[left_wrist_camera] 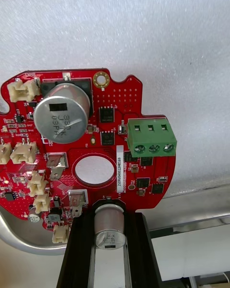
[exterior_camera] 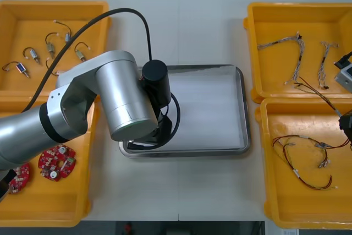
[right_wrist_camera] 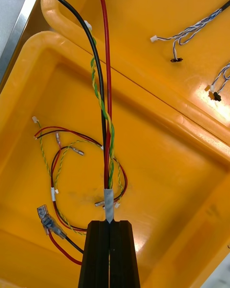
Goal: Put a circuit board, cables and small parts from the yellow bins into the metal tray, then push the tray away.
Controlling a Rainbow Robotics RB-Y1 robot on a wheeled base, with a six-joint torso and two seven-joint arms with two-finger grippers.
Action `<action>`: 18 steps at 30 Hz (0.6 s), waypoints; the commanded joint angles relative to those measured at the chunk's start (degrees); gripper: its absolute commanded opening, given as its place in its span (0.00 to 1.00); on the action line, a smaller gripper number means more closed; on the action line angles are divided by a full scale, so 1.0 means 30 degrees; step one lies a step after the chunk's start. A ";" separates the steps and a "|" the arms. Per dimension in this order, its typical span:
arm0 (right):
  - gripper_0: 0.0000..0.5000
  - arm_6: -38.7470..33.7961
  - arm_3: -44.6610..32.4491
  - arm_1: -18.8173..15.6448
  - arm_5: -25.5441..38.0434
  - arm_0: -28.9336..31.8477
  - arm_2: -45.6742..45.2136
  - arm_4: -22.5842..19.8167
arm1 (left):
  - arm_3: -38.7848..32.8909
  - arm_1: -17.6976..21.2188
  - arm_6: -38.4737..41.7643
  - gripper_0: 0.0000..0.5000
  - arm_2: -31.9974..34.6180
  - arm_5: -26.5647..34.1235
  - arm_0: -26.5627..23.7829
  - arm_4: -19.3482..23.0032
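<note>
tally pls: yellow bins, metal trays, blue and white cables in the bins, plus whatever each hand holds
yellow bins: 4
metal tray: 1
twisted blue and white cables: 2
red circuit board in left hand: 1
cable in right hand: 1
total: 9

Bright, even light from above. Glare spots the yellow bin [right_wrist_camera: 167,182] beside my right hand [right_wrist_camera: 110,225] and its cable [right_wrist_camera: 107,125]; the metal tray [left_wrist_camera: 191,206] gleams at its rim next to my left hand [left_wrist_camera: 109,216] and its circuit board [left_wrist_camera: 120,96]. My left arm [exterior_camera: 110,97] seems to shade the tray below.
</note>
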 commanded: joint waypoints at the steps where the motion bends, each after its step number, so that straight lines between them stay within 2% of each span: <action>1: 0.00 -0.0360 -0.0204 -0.0716 0.0061 0.0053 0.0163 0.0133 | 0.0443 -0.0672 0.1247 0.00 -0.0811 -0.0762 -0.0712 -0.0299; 5: 0.00 -0.0360 -0.0204 -0.0716 0.0061 0.0053 0.0163 0.0133 | 0.1205 -0.0818 0.1423 0.00 -0.1222 -0.1524 -0.0712 -0.0357; 16: 0.00 -0.0331 -0.0204 -0.0716 0.0061 0.0053 0.0163 -0.0043 | 0.1468 -0.0994 0.1745 0.01 -0.1397 -0.1817 -0.0682 -0.0621; 17: 0.00 -0.0331 -0.0204 -0.0716 0.0061 0.0053 0.0163 -0.0043 | 0.1439 -0.0994 0.1804 0.06 -0.1397 -0.1817 -0.0682 -0.0621; 18: 0.00 -0.0331 -0.0204 -0.0716 0.0061 0.0053 0.0163 -0.0102 | 0.1439 -0.0994 0.1921 0.61 -0.1397 -0.1817 -0.0682 -0.0680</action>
